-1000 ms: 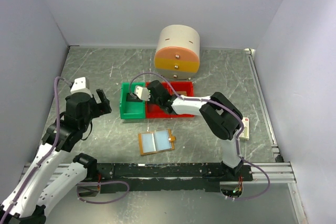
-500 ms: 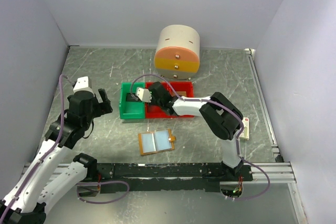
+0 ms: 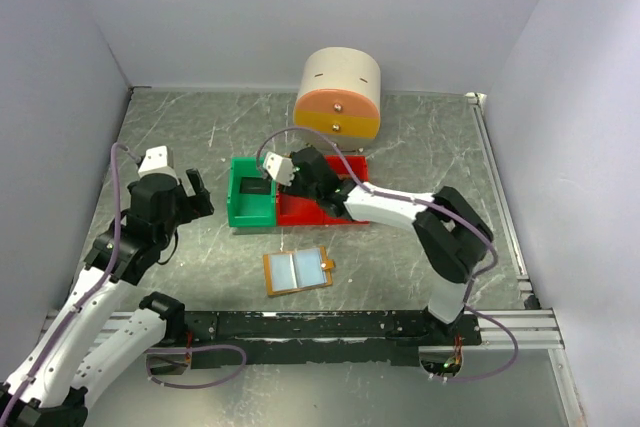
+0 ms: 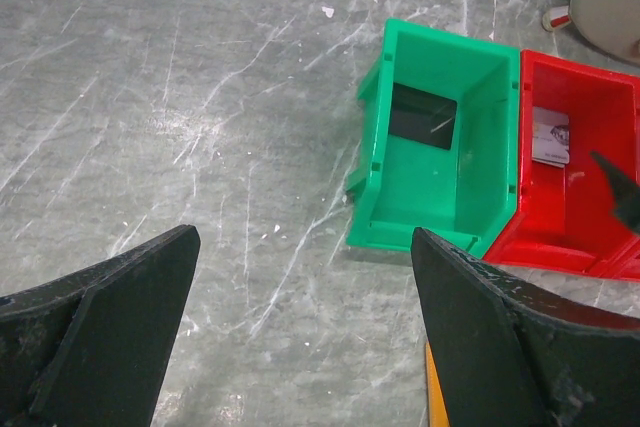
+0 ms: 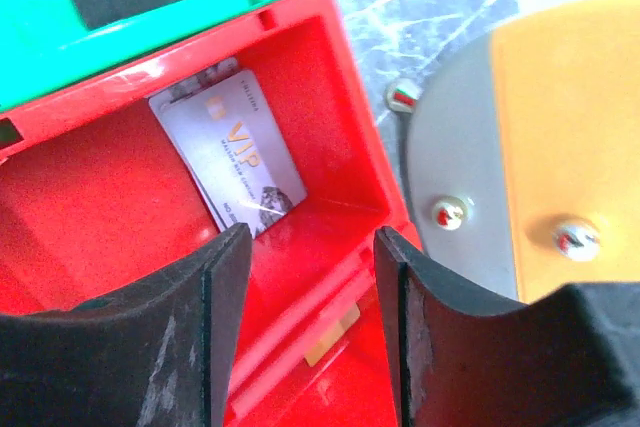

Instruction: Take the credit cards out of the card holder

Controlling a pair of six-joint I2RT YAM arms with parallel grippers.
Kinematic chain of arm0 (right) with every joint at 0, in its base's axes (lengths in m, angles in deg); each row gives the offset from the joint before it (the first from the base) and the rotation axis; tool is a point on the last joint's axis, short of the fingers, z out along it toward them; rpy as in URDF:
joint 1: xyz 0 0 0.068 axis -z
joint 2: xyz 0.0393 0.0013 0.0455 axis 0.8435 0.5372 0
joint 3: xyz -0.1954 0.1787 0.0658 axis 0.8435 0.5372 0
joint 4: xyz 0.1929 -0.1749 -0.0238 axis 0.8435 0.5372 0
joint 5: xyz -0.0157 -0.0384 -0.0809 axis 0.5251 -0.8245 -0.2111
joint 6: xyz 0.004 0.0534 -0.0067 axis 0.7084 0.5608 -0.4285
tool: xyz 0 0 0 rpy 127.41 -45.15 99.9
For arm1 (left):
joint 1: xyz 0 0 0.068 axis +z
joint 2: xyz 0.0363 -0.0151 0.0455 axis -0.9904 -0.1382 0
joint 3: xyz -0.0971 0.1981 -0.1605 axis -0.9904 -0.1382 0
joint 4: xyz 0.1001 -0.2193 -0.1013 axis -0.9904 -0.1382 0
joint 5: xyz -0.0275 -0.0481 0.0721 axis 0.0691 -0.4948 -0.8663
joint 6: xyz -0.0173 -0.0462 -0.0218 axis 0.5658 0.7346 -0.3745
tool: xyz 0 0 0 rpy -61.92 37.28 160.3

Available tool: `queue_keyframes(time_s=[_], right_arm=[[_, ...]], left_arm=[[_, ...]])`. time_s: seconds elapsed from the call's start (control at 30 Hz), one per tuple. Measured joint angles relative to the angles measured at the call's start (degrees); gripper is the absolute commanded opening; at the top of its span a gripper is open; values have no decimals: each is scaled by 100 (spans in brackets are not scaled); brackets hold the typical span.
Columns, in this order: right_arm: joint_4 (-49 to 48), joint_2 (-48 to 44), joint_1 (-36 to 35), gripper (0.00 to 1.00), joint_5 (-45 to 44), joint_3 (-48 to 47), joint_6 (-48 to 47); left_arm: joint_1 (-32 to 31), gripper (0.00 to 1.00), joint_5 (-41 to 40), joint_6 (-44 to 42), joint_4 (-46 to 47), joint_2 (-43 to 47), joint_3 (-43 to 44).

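The card holder [image 3: 296, 270] lies open on the table, pale blue pockets up inside an orange rim; its orange edge shows in the left wrist view [image 4: 432, 387]. A grey-silver credit card [image 5: 240, 152] marked VIP lies in the red bin [image 5: 60, 237] and also shows in the left wrist view [image 4: 551, 137]. A dark flat card [image 4: 422, 117] lies in the green bin [image 4: 440, 187]. The edge of a pale gold card is in view in the red bin. My right gripper [image 5: 312, 237] is open and empty above the red bin [image 3: 325, 209]. My left gripper [image 4: 305, 237] is open and empty, left of the green bin.
A round cream and orange drawer unit [image 3: 340, 95] stands just behind the bins and shows close by in the right wrist view [image 5: 540, 137]. The green bin [image 3: 252, 197] and the red bin stand side by side. White walls enclose the table.
My right gripper has risen a little over the red bin, and its elbow has swung right. The left arm has barely moved.
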Motion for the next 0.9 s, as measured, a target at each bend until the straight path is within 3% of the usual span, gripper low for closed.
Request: queue_keyframes(time_s=[0.13,0.33,0.43,0.6,0.77,0.9], right_arm=[[-109,-841,-4,53,52,321,949],[144,-2312,-2,49,407,1176,4085],[514,-2649,-7,49,896,1502,5657],[562,-3261,-203,48,1572,2979,7729],[516,-3668,-603,47,1845,3952,8957],[378,-3624,-704,44,1838,4017,9416]], left_arm=[[0,99,35,-2,2,-70,0],[0,97,514,-92,72,-267,-35],[0,94,949,-111,101,-520,-35],[0,85,2282,76,308,-1054,-192],[-74,81,3764,570,837,-1322,-896],[-411,79,4264,876,1043,-1456,-1285]])
